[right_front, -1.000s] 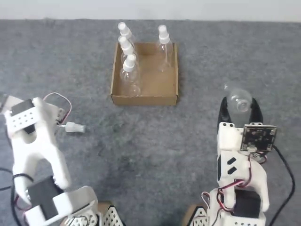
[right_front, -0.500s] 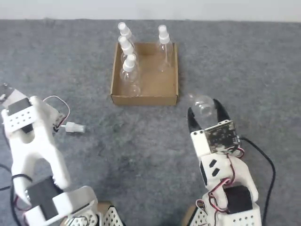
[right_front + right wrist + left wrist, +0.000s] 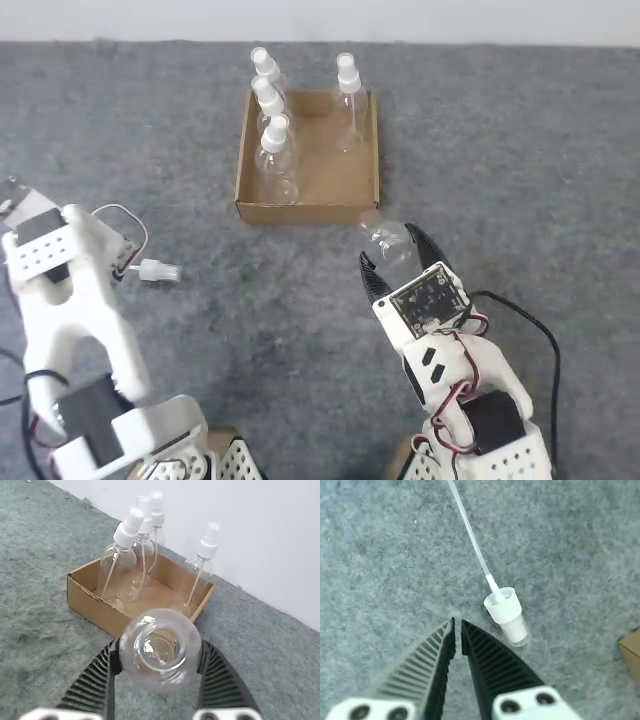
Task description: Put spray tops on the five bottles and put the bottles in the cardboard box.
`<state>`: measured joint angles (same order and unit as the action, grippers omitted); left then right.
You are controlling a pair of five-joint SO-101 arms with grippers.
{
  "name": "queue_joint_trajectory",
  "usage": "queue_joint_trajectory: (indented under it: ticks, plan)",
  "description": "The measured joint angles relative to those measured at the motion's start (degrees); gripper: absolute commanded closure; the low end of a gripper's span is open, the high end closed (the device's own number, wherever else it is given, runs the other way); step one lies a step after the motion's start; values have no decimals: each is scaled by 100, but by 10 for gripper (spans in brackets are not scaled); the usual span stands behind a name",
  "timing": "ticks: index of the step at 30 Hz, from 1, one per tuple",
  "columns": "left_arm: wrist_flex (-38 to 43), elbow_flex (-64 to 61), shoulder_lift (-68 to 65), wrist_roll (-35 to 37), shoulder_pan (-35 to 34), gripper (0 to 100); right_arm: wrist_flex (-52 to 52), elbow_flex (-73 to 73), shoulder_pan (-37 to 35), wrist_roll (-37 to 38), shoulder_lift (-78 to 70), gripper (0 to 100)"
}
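Four capped bottles (image 3: 275, 150) stand in the cardboard box (image 3: 305, 212), just ahead of the right gripper (image 3: 386, 246), which pinches the uncapped fifth bottle (image 3: 378, 232). The last spray top (image 3: 506, 614) lies on the surface (image 3: 570, 540) just beside the left gripper (image 3: 458, 623), its jaws pressed together and holding nothing. Capping and boxing that bottle remain.

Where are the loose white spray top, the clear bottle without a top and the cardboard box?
White plastic spray top (image 3: 504, 609): left wrist view, its collar.
Clear plastic bottle without top (image 3: 159, 650): right wrist view, its body.
Brown cardboard box (image 3: 305, 212): high view, near wall.
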<state>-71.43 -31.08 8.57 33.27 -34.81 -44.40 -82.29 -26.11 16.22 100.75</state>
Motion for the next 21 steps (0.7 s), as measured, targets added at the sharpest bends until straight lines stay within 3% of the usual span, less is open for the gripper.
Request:
queue_joint_trajectory:
  ticks: [3, 10, 14, 21]
  plan:
    - [-167, 325, 0, -255, 9, 990, 0, 0, 0, 0, 0, 957]
    - [-1011, 1336, 0, -1644, 0, 988, 0, 0, 0, 0, 0, 957]
    - [-1160, 1512, 0, -3033, 0, 987, 0, 0, 0, 0, 0, 957]
    - [-1196, 1538, 0, -6259, 246, 987, 0, 0, 0, 0, 0, 957]
